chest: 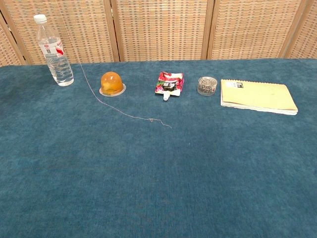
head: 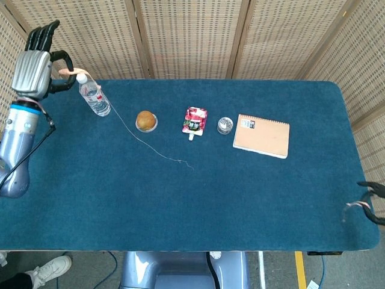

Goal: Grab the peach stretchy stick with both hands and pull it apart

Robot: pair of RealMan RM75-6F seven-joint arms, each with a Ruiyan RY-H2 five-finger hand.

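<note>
The peach stretchy stick (head: 74, 72) is drawn out into a hair-thin strand (head: 150, 146). My left hand (head: 37, 65) is raised at the table's far left corner and pinches the strand's thick peach end beside the water bottle's cap, with its other fingers spread upward. From there the strand drops to the cloth, passes the orange jelly cup and ends loose mid-table (chest: 161, 122). My right hand (head: 371, 202) shows only as dark fingertips at the right edge, holding a small peach scrap (head: 355, 206). The chest view shows neither hand.
A water bottle (head: 92, 96), an orange jelly cup (head: 145, 120), a red pouch (head: 194, 120), a small clear tub (head: 225, 125) and a tan notebook (head: 261, 135) stand in a row across the far half of the blue table (head: 198, 205). Wicker screens close off the back.
</note>
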